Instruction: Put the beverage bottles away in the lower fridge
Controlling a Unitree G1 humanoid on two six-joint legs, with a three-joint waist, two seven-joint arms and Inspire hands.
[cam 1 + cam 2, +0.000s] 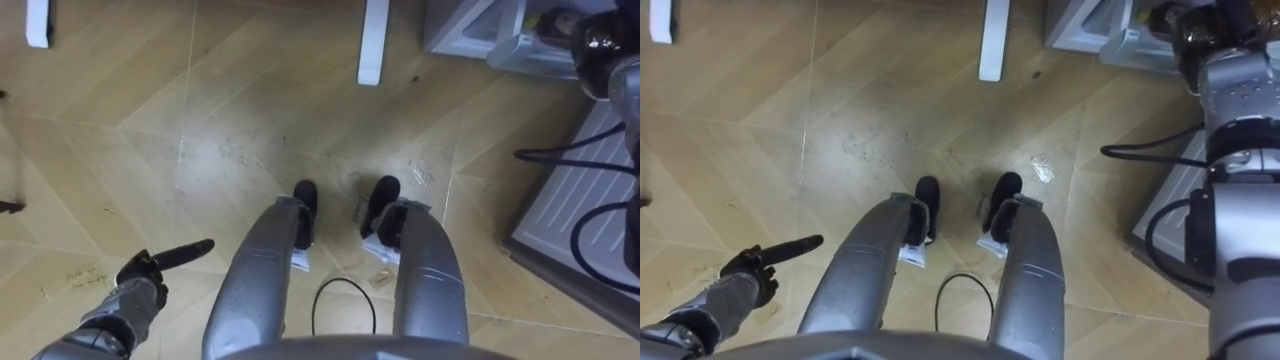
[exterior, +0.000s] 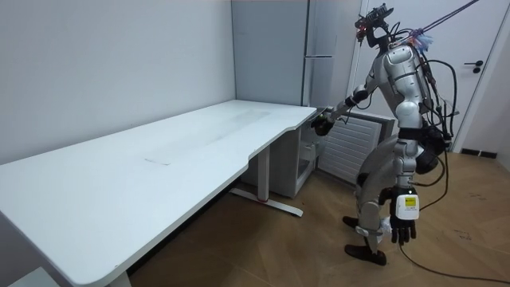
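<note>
Standing on the wood floor, the robot has its feet short of a white desk foot. Near left: left hand hangs low by the left thigh, fingers loose and mostly straight, one poking toward the right, nothing in it, idle. To the right of the legs: a white ribbed panel slants along the floor edge, and the right arm passes over it. Far right: right hand is stretched out at the mouth of an open white compartment, just past the corner of the white desk and at the base of the tall fridge. I take that compartment for the lower fridge. The hand reads as one dark lump, so I cannot tell how its fingers sit or whether they hold anything. Drink location: if a drink is in play it is in that lump at the compartment mouth, but I cannot tell. Same for its pointing and long axis: no neck, cap or base to read. Step, as a guess: the reach or place phase at the fridge opening. The next move calls for confirming the load, then going in low through the opening, setting the drink upright on a shelf, releasing and backing straight out. Clearance from the desk corner and the panel looks tight.
</note>
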